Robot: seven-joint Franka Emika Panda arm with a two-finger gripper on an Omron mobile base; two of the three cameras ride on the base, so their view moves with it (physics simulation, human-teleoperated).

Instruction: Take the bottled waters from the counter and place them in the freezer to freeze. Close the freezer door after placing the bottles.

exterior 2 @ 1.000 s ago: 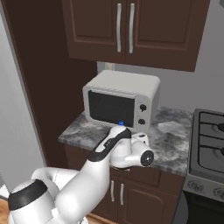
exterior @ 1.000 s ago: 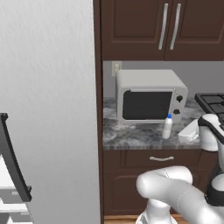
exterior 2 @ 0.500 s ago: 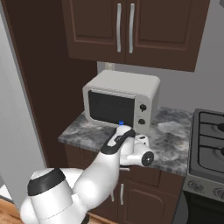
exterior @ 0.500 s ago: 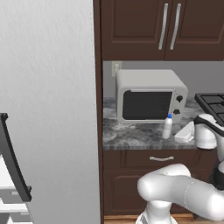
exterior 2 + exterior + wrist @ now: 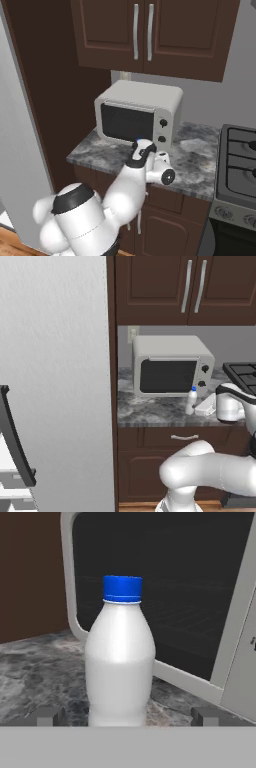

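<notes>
Blue-capped bottle (image 5: 120, 662) upright near counter (image 5: 150, 413) front edge, before microwave (image 5: 170, 366). Gripper (image 5: 125, 716) fingers spread either side, not touching. Risk: an off-centre closure could tip it against the microwave door.

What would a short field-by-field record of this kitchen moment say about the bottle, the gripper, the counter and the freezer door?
bottle: blue-capped bottled water, upright on the counter, in front of the microwave
gripper: gripper open, fingers either side of the bottle's base, not touching it
freezer door: freezer door swung open at far left
second object: none beside the bottle
</notes>
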